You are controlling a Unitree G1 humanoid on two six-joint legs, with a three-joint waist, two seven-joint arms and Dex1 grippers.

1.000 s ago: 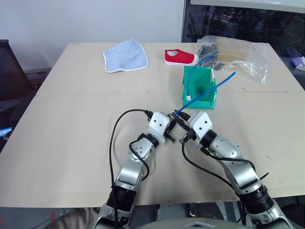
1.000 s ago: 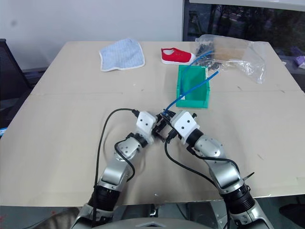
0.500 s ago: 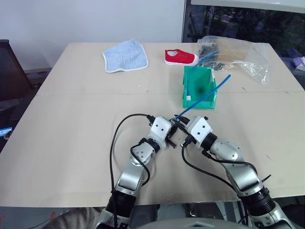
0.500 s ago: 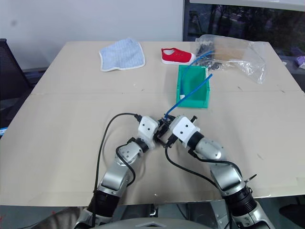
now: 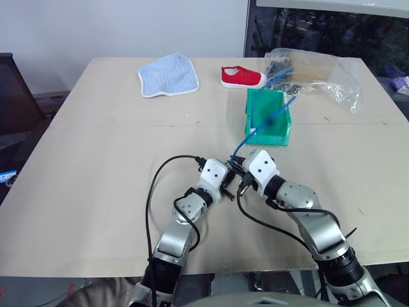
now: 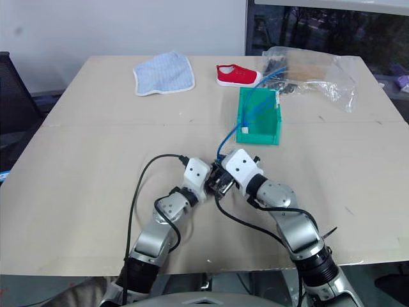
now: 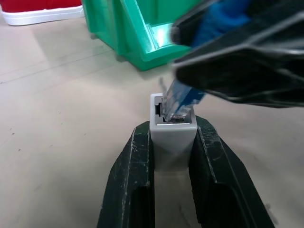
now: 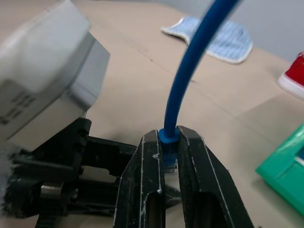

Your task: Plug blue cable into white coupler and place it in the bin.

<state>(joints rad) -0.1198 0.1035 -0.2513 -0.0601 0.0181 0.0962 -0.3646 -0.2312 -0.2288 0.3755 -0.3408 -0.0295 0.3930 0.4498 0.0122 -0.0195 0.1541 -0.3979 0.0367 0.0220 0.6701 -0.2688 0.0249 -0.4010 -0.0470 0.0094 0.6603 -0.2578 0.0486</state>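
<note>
My left gripper is shut on the white coupler, a small white block held just above the table. My right gripper is shut on the blue cable just behind its clear plug. The plug's tip sits in the coupler's dark socket at a slant. In the head views the two grippers meet at mid-table, a short way in front of the green bin. From there the cable rises and runs over the bin toward the back.
At the back of the table lie a blue striped cloth, a red shoe and a clear plastic bag with more cables. Black hoses loop from both wrists over the near table.
My right gripper has tilted while holding the cable. The cable's far stretch has swung left, from sticking out past the bin's right side to lying over the bin. Both grips are unchanged.
</note>
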